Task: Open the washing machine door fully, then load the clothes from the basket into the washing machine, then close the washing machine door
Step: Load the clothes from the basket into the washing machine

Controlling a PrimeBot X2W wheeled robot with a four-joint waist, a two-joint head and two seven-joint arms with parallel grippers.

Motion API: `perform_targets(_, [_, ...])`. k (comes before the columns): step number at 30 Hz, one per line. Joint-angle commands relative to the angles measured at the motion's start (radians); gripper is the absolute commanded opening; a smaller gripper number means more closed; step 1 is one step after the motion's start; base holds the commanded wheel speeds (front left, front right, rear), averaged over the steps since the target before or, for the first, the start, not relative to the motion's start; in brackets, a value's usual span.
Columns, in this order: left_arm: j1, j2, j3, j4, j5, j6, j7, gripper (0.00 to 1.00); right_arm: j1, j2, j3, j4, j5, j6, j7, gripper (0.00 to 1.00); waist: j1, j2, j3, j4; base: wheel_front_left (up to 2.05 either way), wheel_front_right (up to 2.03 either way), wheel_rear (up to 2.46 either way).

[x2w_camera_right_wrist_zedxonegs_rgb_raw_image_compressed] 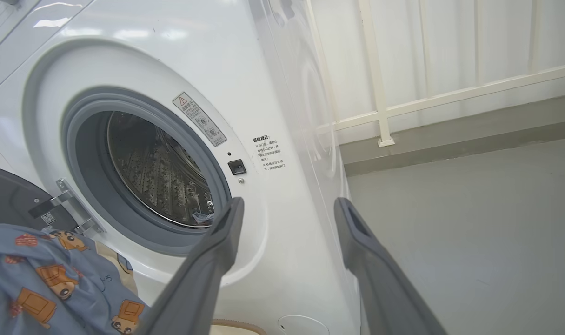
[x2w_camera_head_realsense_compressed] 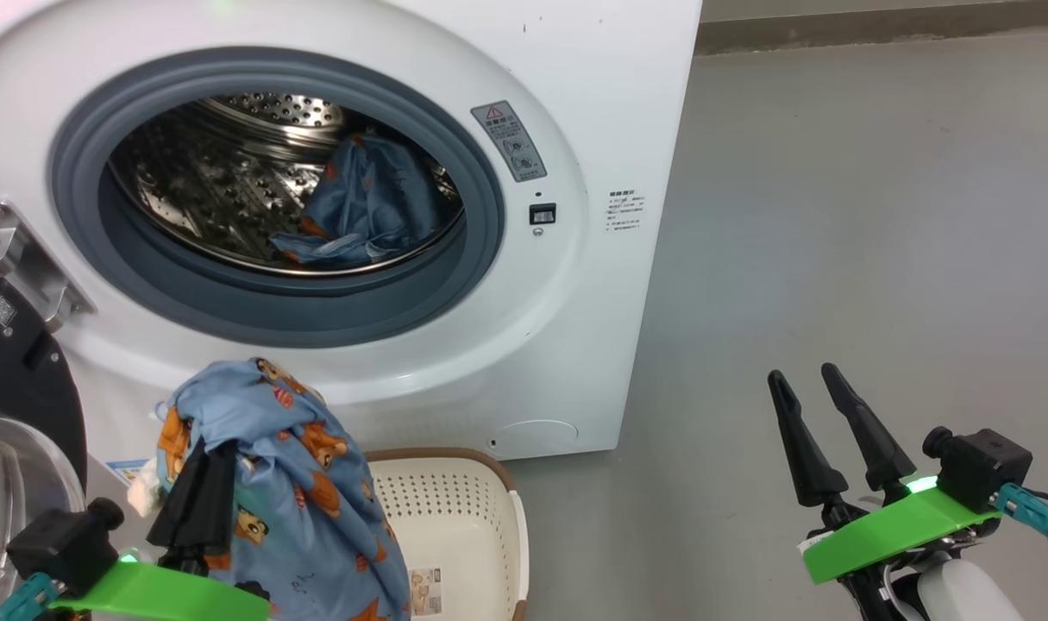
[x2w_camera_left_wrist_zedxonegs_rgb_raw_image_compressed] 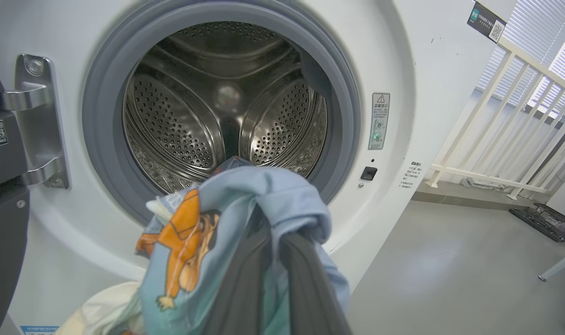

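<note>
— Head view first: where does the cloth sit against the left claw (x2w_camera_head_realsense_compressed: pixel 209 453)?
— The left claw is clamped on a bear-print garment (x2w_camera_head_realsense_compressed: pixel 308 492), blue cloth draped over both dark fingers, beside the basket (x2w_camera_head_realsense_compressed: pixel 454 500) of cream perforated plastic. A second garment (x2w_camera_head_realsense_compressed: pixel 368 203) lies crumpled in the steel drum (x2w_camera_head_realsense_compressed: pixel 213 190) of the washing machine (x2w_camera_head_realsense_compressed: pixel 593 112), whose door (x2w_camera_head_realsense_compressed: pixel 19 379) stands swung open at left. The right claw (x2w_camera_head_realsense_compressed: pixel 802 373) gapes, holding nothing, over grey floor (x2w_camera_head_realsense_compressed: pixel 834 216).
— And the left wrist view?
— It looks straight into the drum's dimpled back wall, ringed by a grey rubber gasket (x2w_camera_left_wrist_zedxonegs_rgb_raw_image_compressed: pixel 101 139), the cloth bunched over the fingertips before the opening.
— The right wrist view?
— It adds a white railing (x2w_camera_right_wrist_zedxonegs_rgb_raw_image_compressed: pixel 380 93); the held garment shows at lower left, well apart from the right claw.
</note>
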Motion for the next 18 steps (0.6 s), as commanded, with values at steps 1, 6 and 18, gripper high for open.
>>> perform_targets(1, [-0.015,0.033,0.044,-0.042,0.013,0.013,-0.007,0.00,-0.002,-0.014,0.009,-0.027,-0.002,0.002,-0.005,1.00,0.0000,-0.0001,0.001,0.003,0.00,0.00,0.00])
perform_targets(6, [-0.009,0.040,0.050,-0.062,0.013,0.026,-0.006,0.00,0.000,-0.017,0.003,-0.033,-0.007,0.002,-0.005,1.00,0.0000,-0.0001,0.005,0.006,0.00,0.00,0.00])
perform_targets(18, [-0.010,0.030,0.053,-0.073,0.013,0.030,-0.008,0.00,-0.004,-0.018,0.007,-0.036,-0.018,0.002,-0.005,1.00,0.0000,-0.0001,0.012,0.005,0.00,0.00,0.00])
